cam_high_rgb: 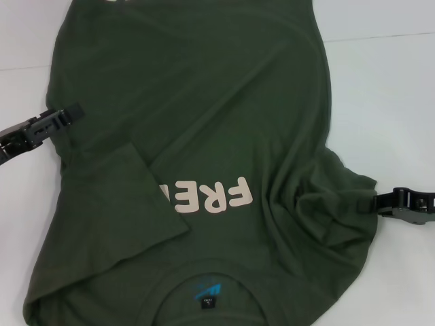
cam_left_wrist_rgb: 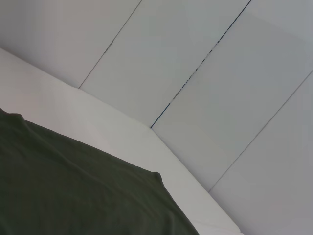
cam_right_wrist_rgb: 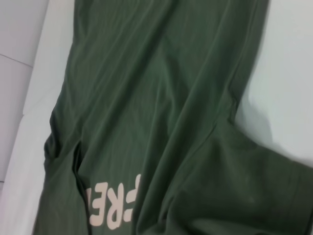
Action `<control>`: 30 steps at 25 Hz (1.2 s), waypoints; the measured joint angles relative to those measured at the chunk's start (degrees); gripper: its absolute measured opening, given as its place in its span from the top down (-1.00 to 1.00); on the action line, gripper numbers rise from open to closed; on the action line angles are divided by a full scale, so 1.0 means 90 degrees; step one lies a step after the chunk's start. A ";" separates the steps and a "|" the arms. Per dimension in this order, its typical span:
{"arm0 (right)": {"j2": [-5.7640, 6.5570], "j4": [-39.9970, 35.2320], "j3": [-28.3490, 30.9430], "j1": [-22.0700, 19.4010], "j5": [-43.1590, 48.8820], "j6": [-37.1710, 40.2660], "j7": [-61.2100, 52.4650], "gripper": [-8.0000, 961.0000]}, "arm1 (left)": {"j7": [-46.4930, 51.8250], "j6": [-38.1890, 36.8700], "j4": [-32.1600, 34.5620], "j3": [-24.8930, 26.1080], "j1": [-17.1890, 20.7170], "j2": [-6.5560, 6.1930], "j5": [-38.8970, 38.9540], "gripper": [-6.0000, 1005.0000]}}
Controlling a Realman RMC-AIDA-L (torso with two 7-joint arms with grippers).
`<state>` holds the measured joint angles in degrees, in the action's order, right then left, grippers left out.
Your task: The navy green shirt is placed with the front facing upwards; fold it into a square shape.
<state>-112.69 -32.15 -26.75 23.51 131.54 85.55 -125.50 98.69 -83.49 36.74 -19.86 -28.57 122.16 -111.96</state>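
Shirt: navy green shirt spread front-up on the white table, collar and neck label at the near edge, hem running off the far side.
Lettering: pale "FRE" print partly covered, the last letters hidden under a flap of cloth.
Left fold: left sleeve flap already turned inward over the chest, lying just inboard of the left jaws; likely the first side fold of the square.
Left gripper: left gripper raised over the shirt's left edge, tips clear of the cloth beyond the folded sleeve; jaws are wide open, with no cloth between them.
Right gripper: right gripper at the right sleeve, cloth bunched and puckered toward its tips; jaws appear pinched on that sleeve edge, wrinkles radiating inward from them.
Reason for hold: a grip at the sleeve's outer edge probably meant to lift and carry that side across toward the middle, matching the left fold.
Stage: early; right side, then lengthwise folds, judged remaining.
Risk: slack, twisted cloth inboard of the right jaws may fold crooked.
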 joint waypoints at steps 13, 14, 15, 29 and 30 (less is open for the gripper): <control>0.0068 -0.0062 0.0198 0.0354 -0.0603 0.0562 0.0065 0.94 | 0.0001 0.0102 -0.0081 -0.0001 -0.0055 -0.0010 0.0009 -0.77; 0.0047 -0.0046 0.0195 0.0440 -0.0603 0.0556 0.0062 0.94 | 0.0001 0.0120 -0.0087 0.0000 -0.0063 -0.0010 0.0009 -0.77; 0.0030 -0.0030 0.0189 0.0529 -0.0604 0.0553 0.0058 0.94 | 0.0001 0.0138 -0.0102 0.0000 -0.0071 -0.0010 0.0009 -0.77; -0.0279 0.0035 0.0135 0.1279 -0.0576 0.0280 -0.0010 0.94 | 0.0001 0.0303 -0.0173 -0.0030 -0.0073 -0.0019 0.0003 -0.77; -0.0305 0.0036 0.0115 0.1300 -0.0577 0.0244 -0.0010 0.94 | 0.0001 0.0303 -0.0190 -0.0030 -0.0073 -0.0021 -0.0004 -0.77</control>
<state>-115.44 -31.83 -25.71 35.21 126.35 87.75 -125.59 98.70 -80.76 35.03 -20.13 -29.22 121.98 -111.99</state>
